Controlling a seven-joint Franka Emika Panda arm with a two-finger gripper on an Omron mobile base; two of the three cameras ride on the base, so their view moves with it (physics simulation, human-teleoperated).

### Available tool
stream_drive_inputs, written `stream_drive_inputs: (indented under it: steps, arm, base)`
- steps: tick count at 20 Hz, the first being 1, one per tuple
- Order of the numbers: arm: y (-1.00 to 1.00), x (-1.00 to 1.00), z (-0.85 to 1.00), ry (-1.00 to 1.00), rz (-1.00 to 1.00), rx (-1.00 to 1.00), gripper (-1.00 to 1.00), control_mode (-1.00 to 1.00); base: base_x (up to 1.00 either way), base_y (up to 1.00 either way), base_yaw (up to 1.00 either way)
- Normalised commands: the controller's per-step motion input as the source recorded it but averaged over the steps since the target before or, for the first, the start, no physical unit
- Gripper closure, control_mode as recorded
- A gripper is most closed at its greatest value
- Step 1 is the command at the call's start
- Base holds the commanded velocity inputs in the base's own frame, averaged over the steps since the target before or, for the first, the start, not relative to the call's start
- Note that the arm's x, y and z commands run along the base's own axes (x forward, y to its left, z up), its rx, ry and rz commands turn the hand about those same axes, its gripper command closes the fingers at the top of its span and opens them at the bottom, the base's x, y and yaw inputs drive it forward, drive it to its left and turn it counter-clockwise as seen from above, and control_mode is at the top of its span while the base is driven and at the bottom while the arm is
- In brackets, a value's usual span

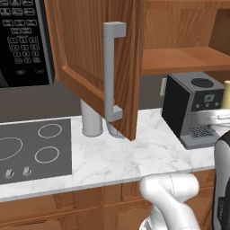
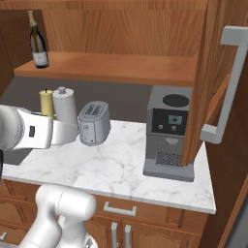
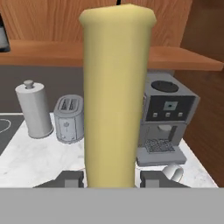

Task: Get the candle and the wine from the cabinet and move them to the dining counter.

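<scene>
Since the candle (image 3: 117, 96) is already clamped upright between the gripper (image 3: 113, 178) fingers — long axis vertical, sticking straight up past the tips — I'd say this half of the job is a carry now, not a grab. It's out of the cabinet (image 2: 126, 68), hanging in front of the worktop, well short of the paper towel roll and toaster (image 2: 94, 123). The wine (image 2: 37, 41) stands on the shelf, up and to the arm's left, well apart. No dining counter ahead of me — so my guess is the base has to turn away before I set it down.
</scene>
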Motion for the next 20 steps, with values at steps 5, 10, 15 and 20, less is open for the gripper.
stream_drive_inputs:
  steps: [5, 10, 15, 20]
  arm:
    - [0.17, 0.00, 0.00, 0.08, 0.10, 0.02, 1.00, -1.00]
    - [0.22, 0.00, 0.00, 0.01, 0.06, 0.00, 1.00, -1.00]
    - [0.22, 0.00, 0.00, 0.00, 0.00, 0.00, 1.00, -1.00]
    - [0.00, 0.00, 0.00, -0.01, 0.00, 0.01, 1.00, -1.00]
  base:
    - [0.00, 0.00, 0.00]
    - [0.00, 0.00, 0.00]
    - [0.00, 0.00, 0.00]
    - [0.00, 0.00, 0.00]
